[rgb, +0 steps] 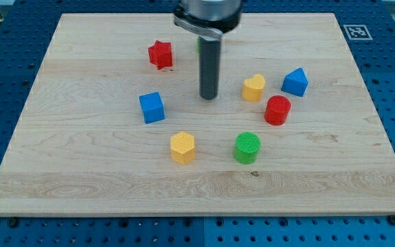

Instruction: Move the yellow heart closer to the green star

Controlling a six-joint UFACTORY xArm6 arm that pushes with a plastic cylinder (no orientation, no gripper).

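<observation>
The yellow heart (254, 88) lies on the wooden board right of centre. My tip (209, 97) rests on the board about a block's width to the heart's left, not touching it. The green star is almost wholly hidden behind the rod; only a thin green sliver (198, 45) shows at the rod's left edge near the view's top, right of the red star (160, 54).
A blue triangular block (295, 81) and a red cylinder (277, 110) sit just right of the heart. A green cylinder (247, 147), a yellow hexagon (182, 147) and a blue cube (151, 107) lie lower on the board (81, 178).
</observation>
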